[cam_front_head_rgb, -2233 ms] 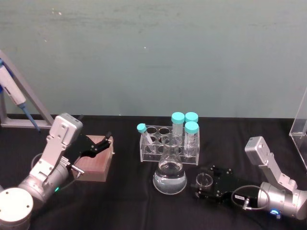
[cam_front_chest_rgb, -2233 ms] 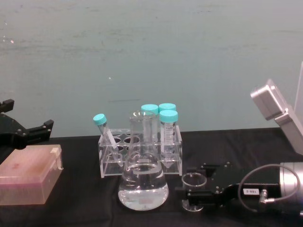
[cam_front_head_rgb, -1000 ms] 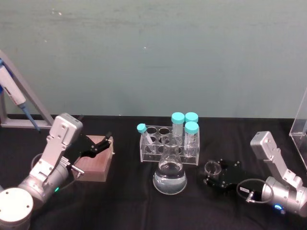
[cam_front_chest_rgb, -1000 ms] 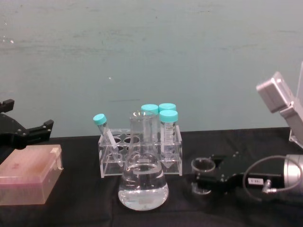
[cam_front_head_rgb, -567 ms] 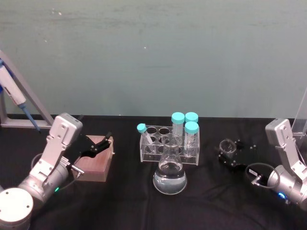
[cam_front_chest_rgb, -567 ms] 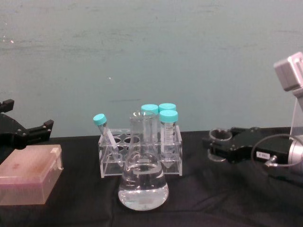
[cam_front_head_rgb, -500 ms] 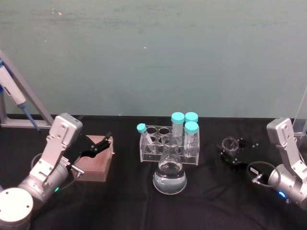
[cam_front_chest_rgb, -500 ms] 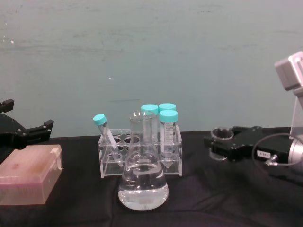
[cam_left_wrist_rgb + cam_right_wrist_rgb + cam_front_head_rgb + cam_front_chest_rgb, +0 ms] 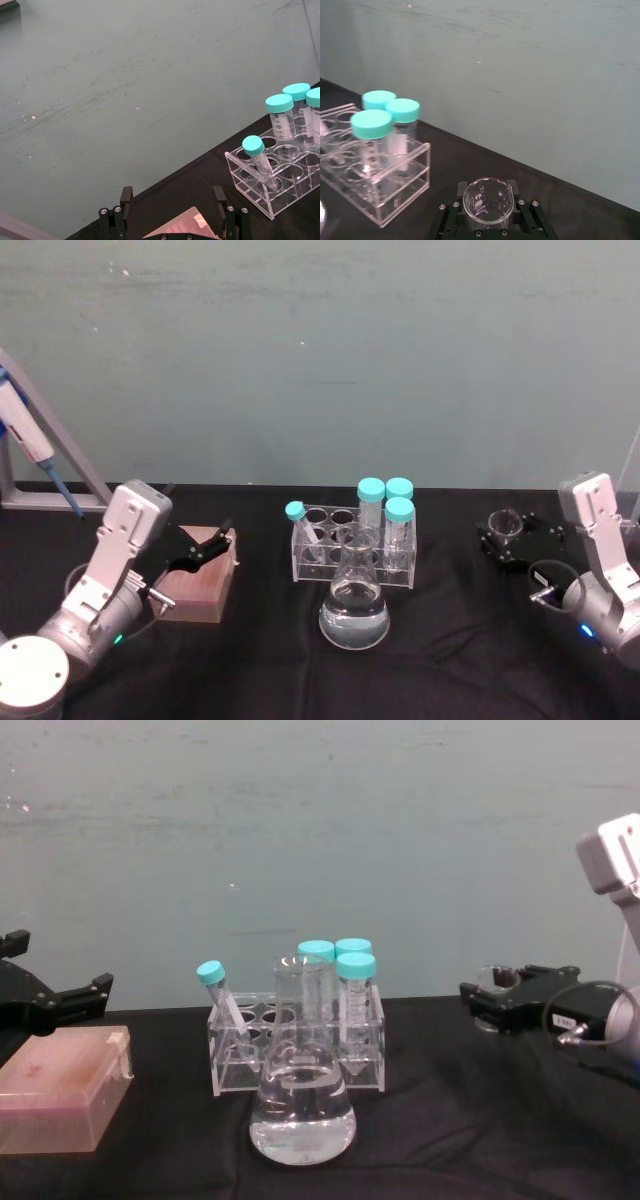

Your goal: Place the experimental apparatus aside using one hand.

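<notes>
While the small clear glass beaker (image 9: 503, 524) was clamped in the black right gripper (image 9: 507, 537) near the table's (image 9: 450, 670) right edge, set-down was judged next, the left gripper (image 9: 220, 541) parked agape.

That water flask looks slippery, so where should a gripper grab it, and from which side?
Probably the narrow neck of the flask, just under the rim, coming from the front or the right: the body is wide and sloped, and the tube rack stands close behind. The right gripper holds the small beaker at the far right; the left gripper is open at the pink box.
</notes>
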You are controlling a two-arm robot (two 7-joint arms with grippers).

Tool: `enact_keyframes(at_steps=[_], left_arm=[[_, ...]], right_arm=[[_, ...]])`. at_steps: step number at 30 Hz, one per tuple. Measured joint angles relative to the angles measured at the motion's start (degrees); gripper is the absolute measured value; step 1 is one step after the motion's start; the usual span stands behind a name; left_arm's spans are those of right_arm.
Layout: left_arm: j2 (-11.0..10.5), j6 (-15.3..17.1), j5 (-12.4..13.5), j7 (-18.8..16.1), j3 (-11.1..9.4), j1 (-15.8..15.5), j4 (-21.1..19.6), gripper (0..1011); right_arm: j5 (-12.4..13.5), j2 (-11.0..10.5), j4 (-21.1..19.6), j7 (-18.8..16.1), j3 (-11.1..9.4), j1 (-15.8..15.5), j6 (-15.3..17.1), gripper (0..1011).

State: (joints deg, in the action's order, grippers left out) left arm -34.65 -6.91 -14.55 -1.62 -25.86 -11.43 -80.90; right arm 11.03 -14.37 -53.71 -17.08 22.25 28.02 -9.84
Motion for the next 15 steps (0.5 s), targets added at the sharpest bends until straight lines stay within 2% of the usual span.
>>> enact_keyframes(at_steps=[5,15], left_arm=[[0.0,0.0,0.0,0.0,0.0,0.0,0.0,1000],[0.0,0.0,0.0,0.0,0.0,0.0,0.0,1000]], right_arm=[[-1.26,0.95,0.9,3.06,-1.65,0.54,0.59,460],[-1.58,2.63,1.07,7.66,-5.02,0.05,2.67,461]])
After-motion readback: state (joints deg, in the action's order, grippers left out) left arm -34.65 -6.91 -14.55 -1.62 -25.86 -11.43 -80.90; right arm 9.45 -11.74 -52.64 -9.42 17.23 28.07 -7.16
